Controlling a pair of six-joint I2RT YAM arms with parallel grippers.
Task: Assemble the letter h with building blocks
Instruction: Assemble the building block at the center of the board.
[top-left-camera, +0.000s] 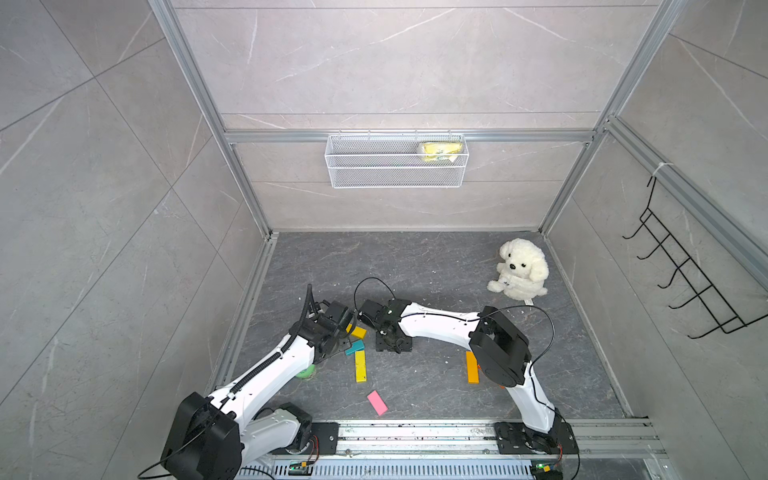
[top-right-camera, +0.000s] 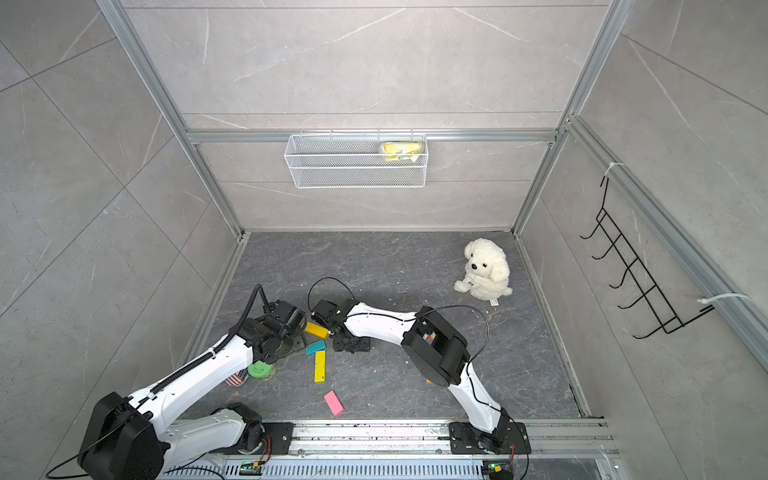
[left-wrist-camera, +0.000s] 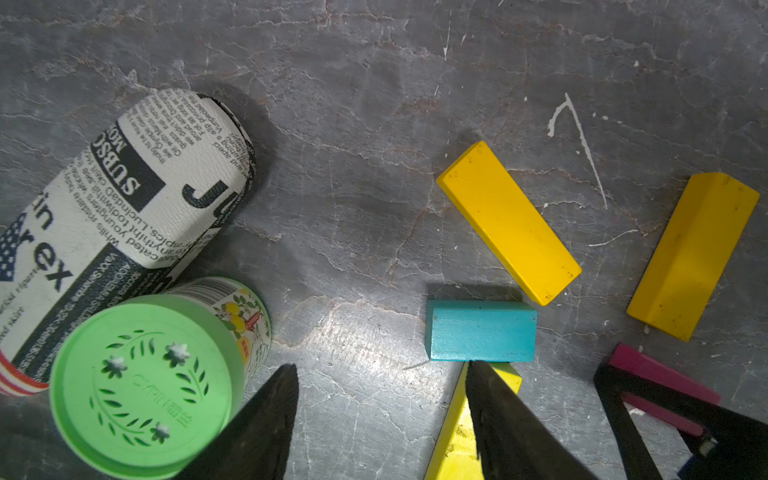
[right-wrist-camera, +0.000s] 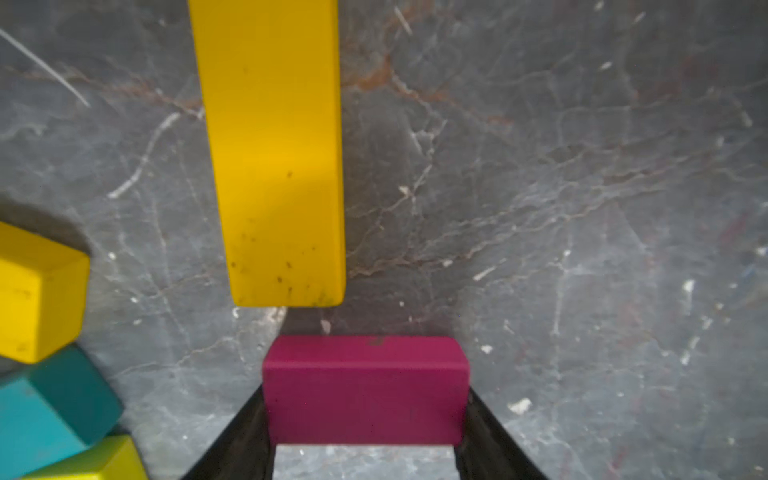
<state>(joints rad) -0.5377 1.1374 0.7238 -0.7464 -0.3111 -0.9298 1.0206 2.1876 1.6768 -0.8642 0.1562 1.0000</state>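
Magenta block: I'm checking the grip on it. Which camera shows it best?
Right wrist view: the magenta block sits close and whole between the jaws of the right gripper. The left wrist view shows part of it, behind that gripper; both top views hide it.

High stereo pair downward; close wrist views sharing teal block (left-wrist-camera: 482, 332)
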